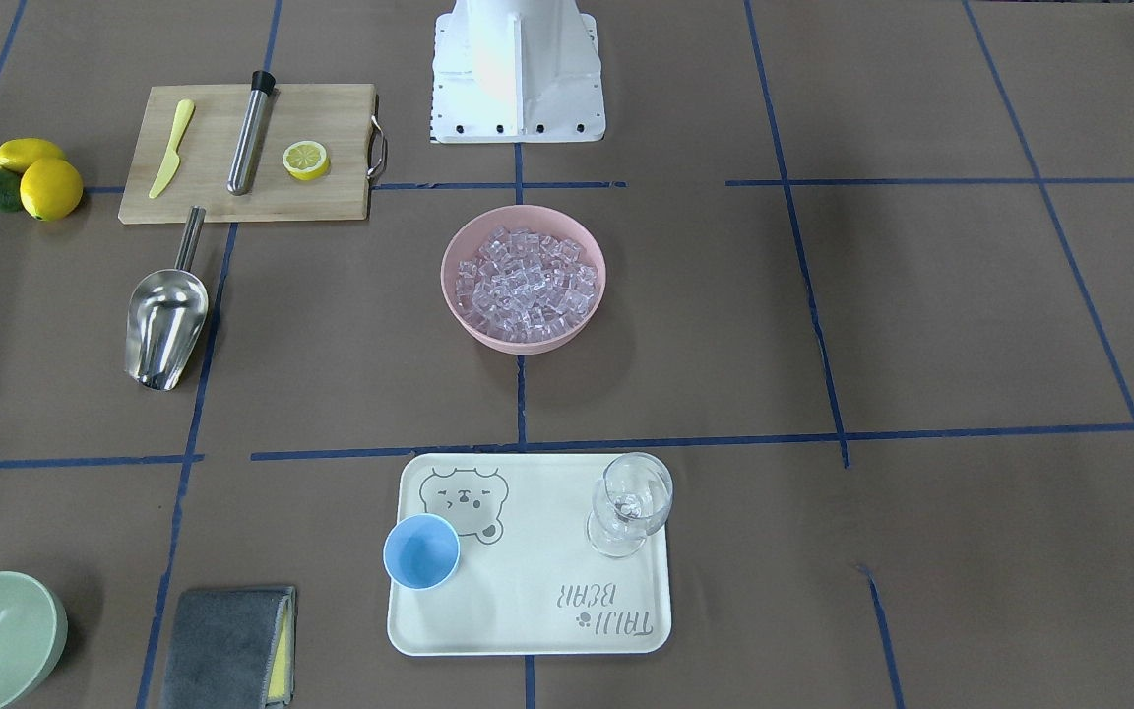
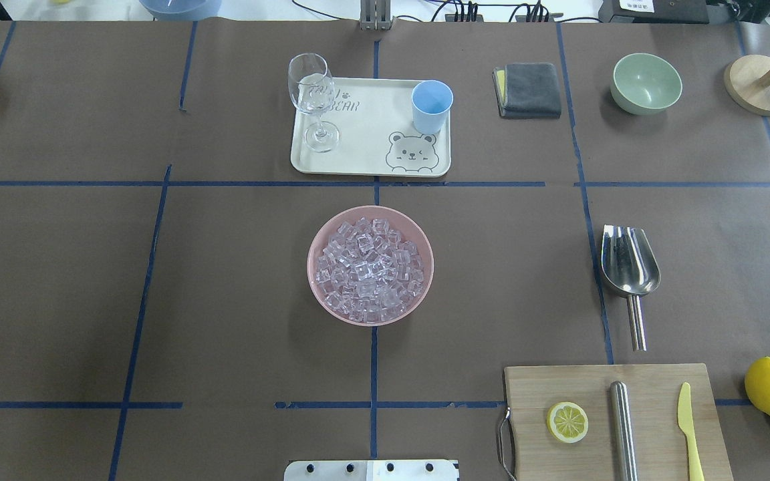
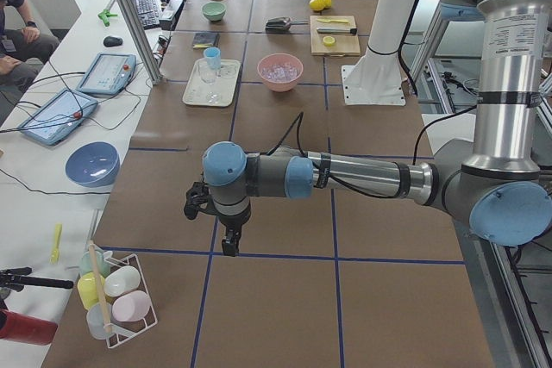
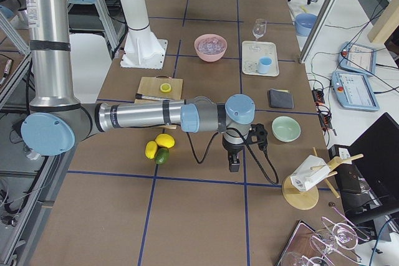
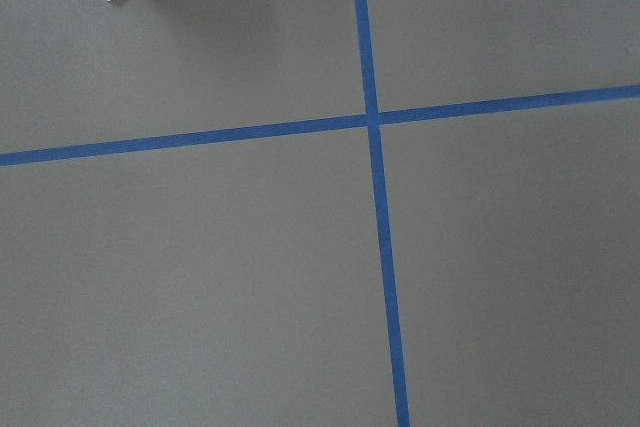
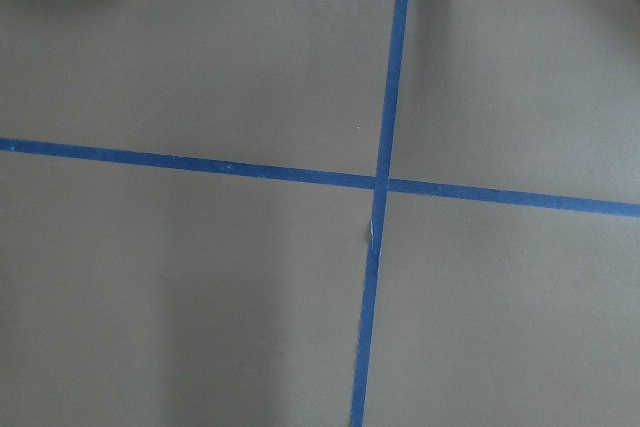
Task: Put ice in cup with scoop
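From across the table we look steeply down, the robot's base at top centre; from behind it we look forward and down, that base at the bottom edge. Both views share the pink bowl of ice at mid-frame and the tray, low in one, high in the other. Two end cameras gaze along the table from opposite ends, the left arm large in one foreground, the right arm in the other. Both wrist cameras stare down, close on crossed blue tape.
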### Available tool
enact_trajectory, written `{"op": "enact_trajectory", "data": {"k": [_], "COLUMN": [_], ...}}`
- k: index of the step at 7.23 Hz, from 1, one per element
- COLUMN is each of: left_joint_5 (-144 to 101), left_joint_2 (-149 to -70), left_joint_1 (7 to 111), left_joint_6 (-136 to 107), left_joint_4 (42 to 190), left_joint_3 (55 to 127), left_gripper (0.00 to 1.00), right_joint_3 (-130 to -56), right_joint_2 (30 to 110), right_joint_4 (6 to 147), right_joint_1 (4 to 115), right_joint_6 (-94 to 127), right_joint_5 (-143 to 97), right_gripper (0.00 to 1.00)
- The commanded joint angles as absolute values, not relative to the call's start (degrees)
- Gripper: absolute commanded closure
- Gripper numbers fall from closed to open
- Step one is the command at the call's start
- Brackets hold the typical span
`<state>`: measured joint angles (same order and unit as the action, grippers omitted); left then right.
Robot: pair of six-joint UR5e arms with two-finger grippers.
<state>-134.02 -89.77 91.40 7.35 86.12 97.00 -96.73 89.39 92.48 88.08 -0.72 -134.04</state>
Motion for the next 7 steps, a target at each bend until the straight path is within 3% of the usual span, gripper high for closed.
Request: {"op": "enact_trajectory", "data": {"k": [1, 4, 7], "left_joint_5": [-134.1, -133.9, -134.0], "left_joint_2": [-90.8, -92.7, -97.3], "left_joint_1": [91.1, 86.5, 80.7], "left_joint_6": [7.0, 7.1, 0.8], "left_joint_4": [91.9, 103.9, 119.5], "left_joint_3": [96.9, 96.6, 91.1], "left_gripper": [0.0, 0.0, 0.0], "right_joint_3": [-96.9, -97.5, -97.6], "right_joint_2": [89.4, 89.1, 89.1], "right_joint_4": [92.5, 92.5, 92.5], "right_joint_1": [88.1, 88.1, 88.1], "right_joint_6": [-1.0, -0.6, -0.6], "right_joint_5": [-133.8, -134.1, -134.2], "right_gripper": [0.0, 0.0, 0.0]}}
